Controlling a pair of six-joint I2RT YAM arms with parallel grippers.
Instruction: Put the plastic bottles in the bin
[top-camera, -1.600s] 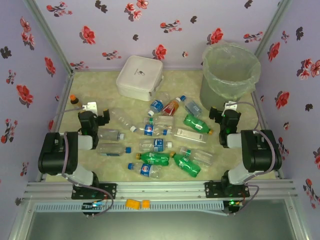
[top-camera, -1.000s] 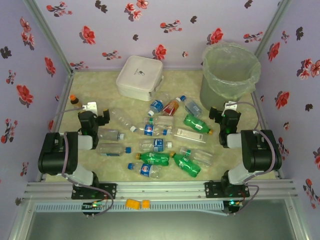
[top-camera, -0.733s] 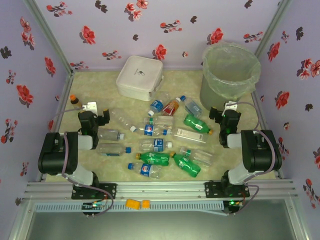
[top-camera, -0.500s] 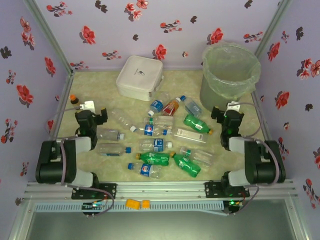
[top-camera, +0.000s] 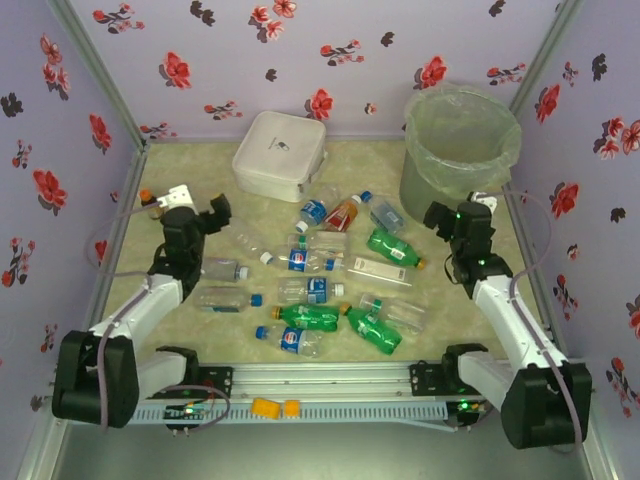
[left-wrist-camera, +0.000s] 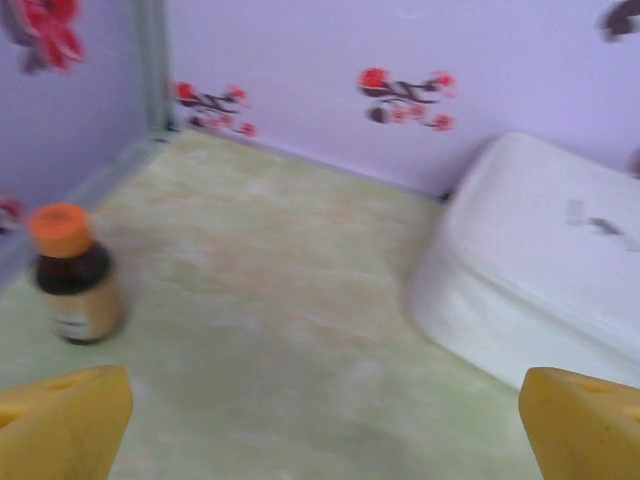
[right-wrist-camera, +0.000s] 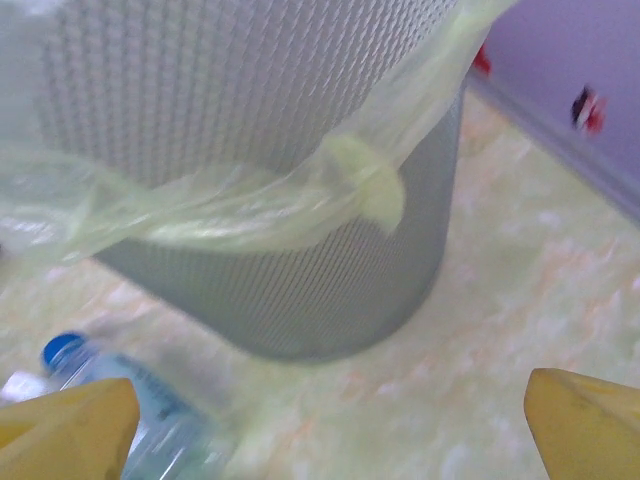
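Evidently poised to start: bottles (top-camera: 312, 316) lie loose near the bin (top-camera: 438, 182).
Left gripper (top-camera: 190, 207) and right gripper (top-camera: 460, 213) gape wide, empty, ready to grab.

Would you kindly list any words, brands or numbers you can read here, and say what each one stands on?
No text here is legible.
Blue labels on the plastic bottles: too small to read.
Grey mark on the lid of the white box: blurred, unreadable.
Pale label on the brown bottle: blurred, unreadable.
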